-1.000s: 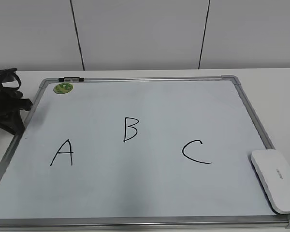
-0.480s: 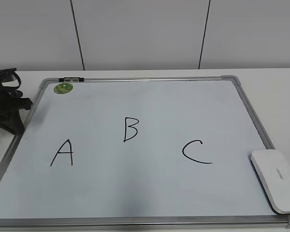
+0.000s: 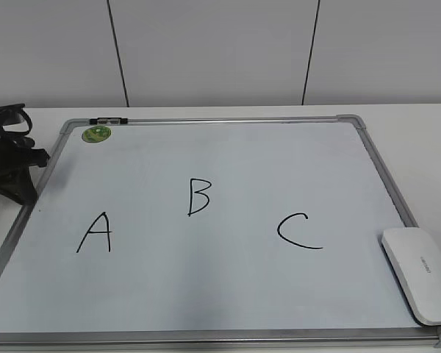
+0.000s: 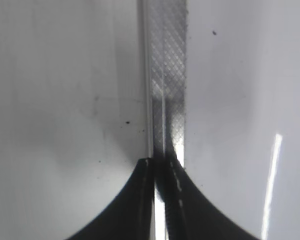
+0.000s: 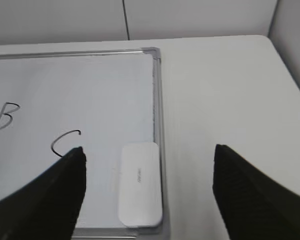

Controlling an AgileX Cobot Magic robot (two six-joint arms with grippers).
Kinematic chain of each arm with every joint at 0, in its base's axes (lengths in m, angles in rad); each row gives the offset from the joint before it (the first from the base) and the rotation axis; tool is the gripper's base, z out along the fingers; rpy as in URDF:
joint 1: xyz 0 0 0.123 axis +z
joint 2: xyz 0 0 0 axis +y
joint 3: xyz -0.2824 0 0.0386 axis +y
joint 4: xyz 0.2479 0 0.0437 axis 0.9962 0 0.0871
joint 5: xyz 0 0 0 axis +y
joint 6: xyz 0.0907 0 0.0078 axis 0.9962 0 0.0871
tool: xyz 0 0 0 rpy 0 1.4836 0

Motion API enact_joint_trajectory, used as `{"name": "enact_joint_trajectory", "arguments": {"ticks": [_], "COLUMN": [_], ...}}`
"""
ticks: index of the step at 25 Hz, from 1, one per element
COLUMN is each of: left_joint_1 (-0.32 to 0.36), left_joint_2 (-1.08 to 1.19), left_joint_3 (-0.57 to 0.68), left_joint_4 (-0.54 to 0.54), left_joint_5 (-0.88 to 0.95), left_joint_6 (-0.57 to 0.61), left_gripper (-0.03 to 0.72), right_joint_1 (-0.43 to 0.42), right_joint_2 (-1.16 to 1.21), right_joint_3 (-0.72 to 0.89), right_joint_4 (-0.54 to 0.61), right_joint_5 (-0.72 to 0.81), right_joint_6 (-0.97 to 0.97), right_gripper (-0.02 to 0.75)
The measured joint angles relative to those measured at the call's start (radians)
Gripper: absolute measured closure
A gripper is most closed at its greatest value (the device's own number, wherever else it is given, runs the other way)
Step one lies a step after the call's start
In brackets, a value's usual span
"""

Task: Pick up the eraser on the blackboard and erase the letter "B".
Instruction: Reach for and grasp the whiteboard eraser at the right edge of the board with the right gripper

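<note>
- The whiteboard point(image 3: 206, 294) lies flat on the white bench point(image 3: 419, 132), and it is our landmark.
- The eraser point(image 3: 420, 273) sits at the board's near right corner, overlapping the right frame, lettering side up.
- In the right wrist view the eraser point(image 5: 138, 183) lies on the board just inside the frame, beside the "C" point(image 5: 64, 142).
- The "B" point(image 3: 198, 196) stands black and whole near the board's middle, between the "A" point(image 3: 95, 233) and the "C" point(image 3: 298, 232).
- The right gripper point(image 5: 149, 165) hangs to the near side of the eraser with fingers spread wide, one to each side, touching nothing.
- The left gripper point(image 4: 161, 167) is pinched nearly together, empty, right over the board's grey frame point(image 4: 167, 75).
- In the exterior view that left arm point(image 3: 7, 158) is a dark shape at the board's left edge.
- A green sticker point(image 3: 96, 134) marks the board's far left corner.
</note>
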Motion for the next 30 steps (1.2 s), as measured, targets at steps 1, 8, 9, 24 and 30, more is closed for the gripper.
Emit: {"name": "enact_joint_trajectory", "arguments": {"ticks": [1,8,9,24,30], "left_joint_1": [0.000,0.000,0.000,0.000,0.000], "left_joint_2": [0.000,0.000,0.000,0.000,0.000], "left_joint_3": [0.000,0.000,0.000,-0.002,-0.002], "left_joint_4": [-0.002,-0.002,-0.002,-0.004,-0.004], "left_joint_5": [0.000,0.000,0.000,0.004,0.004], "left_joint_6": [0.000,0.000,0.000,0.000,0.000], "left_gripper": [0.650,0.641,0.639,0.629,0.624], "right_joint_1": [0.000,0.000,0.000,0.108,0.133], "right_joint_2": [0.036,0.328,0.376,0.958,1.114], "right_joint_3": [-0.002,-0.037,-0.043,-0.202,-0.210], "right_joint_4": [0.026,0.069,0.070,0.072,0.024], "right_joint_5": [-0.023,-0.016,-0.007,0.015,0.007], "right_joint_6": [0.000,-0.067,-0.072,-0.118,-0.072], "right_gripper": [0.150,0.150,0.150,0.145,0.110]}}
